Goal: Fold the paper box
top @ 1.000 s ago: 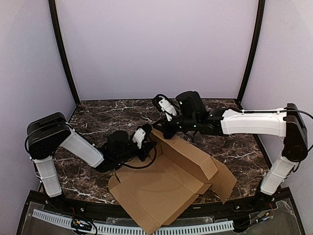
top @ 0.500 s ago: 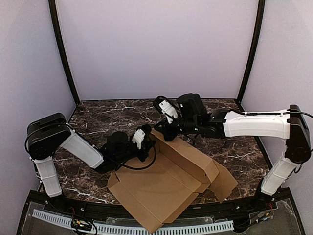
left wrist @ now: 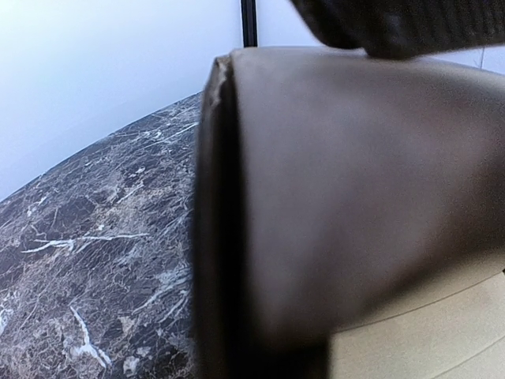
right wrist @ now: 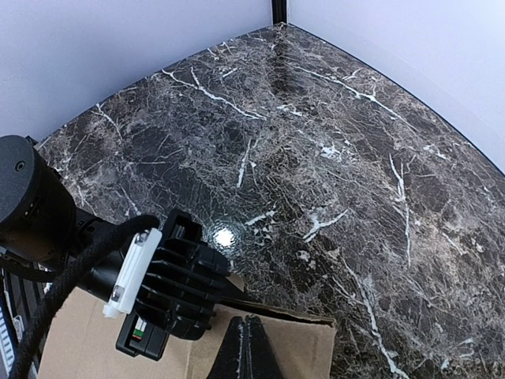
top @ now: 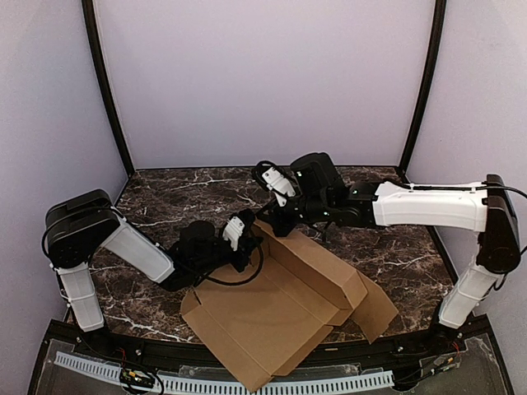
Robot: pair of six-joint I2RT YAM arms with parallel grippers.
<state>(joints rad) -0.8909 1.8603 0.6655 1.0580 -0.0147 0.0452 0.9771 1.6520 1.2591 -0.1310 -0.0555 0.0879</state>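
A dark marble surface [right wrist: 379,181] with white veins fills most of the view. It runs back to pale lilac walls [right wrist: 118,47] that meet at a black corner post [right wrist: 279,9]. A small bright glare spot [right wrist: 225,235] sits on the stone near the middle. Along the bottom lies the paper box [right wrist: 300,347], plain brown cardboard, its upper edge ending in a corner at the right. The right pincer [right wrist: 246,325] rises from the bottom edge in front of that cardboard, its two dark fingers pressed together with only a thin seam between. At lower left is the left arm's wrist [right wrist: 177,292]: a black ribbed block with a white plate [right wrist: 134,272], a round black joint [right wrist: 28,209] and a looping black cable [right wrist: 47,316].
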